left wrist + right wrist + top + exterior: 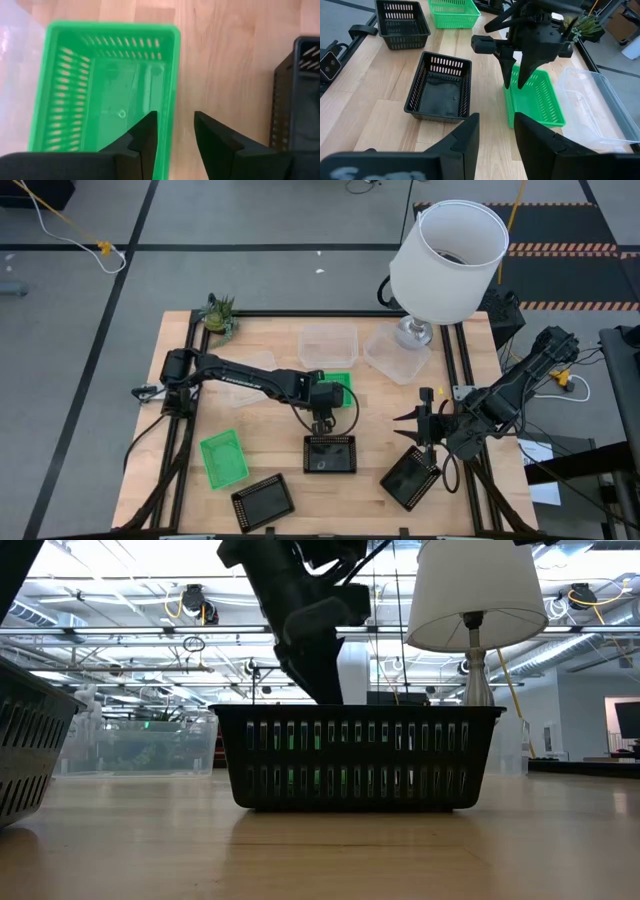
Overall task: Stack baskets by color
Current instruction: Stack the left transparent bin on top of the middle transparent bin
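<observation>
Under my left claw a green basket sits upright, mouth up, a black basket just beside it. A second green basket and two black baskets lie near the front edge. Clear baskets lie at the back.

In the high view the left arm hides most of a green basket.

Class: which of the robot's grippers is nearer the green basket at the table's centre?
Left. The left gripper hangs right at that green basket's wall; the right gripper waits further off, beyond a black basket.
</observation>
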You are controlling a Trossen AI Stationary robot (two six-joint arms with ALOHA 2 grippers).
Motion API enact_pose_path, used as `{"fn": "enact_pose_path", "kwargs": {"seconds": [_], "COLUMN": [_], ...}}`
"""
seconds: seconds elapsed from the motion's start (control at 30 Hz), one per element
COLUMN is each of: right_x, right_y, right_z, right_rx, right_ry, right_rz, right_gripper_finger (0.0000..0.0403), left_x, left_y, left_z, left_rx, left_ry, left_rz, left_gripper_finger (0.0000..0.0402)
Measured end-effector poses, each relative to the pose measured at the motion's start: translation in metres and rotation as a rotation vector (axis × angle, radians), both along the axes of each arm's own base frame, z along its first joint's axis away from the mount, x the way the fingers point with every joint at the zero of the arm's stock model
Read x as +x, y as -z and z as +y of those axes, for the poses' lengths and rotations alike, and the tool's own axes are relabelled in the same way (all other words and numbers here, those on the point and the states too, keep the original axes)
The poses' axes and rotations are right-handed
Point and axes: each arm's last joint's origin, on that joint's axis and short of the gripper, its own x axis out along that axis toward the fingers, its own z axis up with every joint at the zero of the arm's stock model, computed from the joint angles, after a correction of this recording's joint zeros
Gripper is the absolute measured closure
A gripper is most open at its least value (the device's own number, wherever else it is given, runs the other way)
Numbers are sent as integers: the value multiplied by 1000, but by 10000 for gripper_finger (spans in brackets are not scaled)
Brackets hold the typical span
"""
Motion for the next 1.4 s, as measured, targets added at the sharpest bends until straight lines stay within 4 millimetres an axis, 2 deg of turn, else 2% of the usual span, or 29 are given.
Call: {"fn": "enact_pose_path", "kwargs": {"seconds": [0.37,0.63,0.8,0.93,1.23,1.4], "right_x": [0,2,3,4,10,13], "right_y": [0,-3,-5,-4,3,4], "right_z": [0,2,3,4,9,7], "right_rx": [4,47,67,62,28,14], "right_ry": [0,7,2,1,-1,13], "right_rz": [-5,-35,-55,-49,-20,-16], "right_gripper_finger": [287,287,287,287,287,287], "left_x": [-15,-45,-68,-101,-198,-226], "left_y": [-36,-62,-70,-69,-49,-32], "left_z": [-10,-23,-32,-37,-26,-18], "left_rx": [12,117,169,183,119,88], "left_ry": [22,10,-2,-61,-163,-234], "left_rz": [-65,-12,50,78,60,52], "left_gripper_finger": [270,270,270,270,270,270]}}
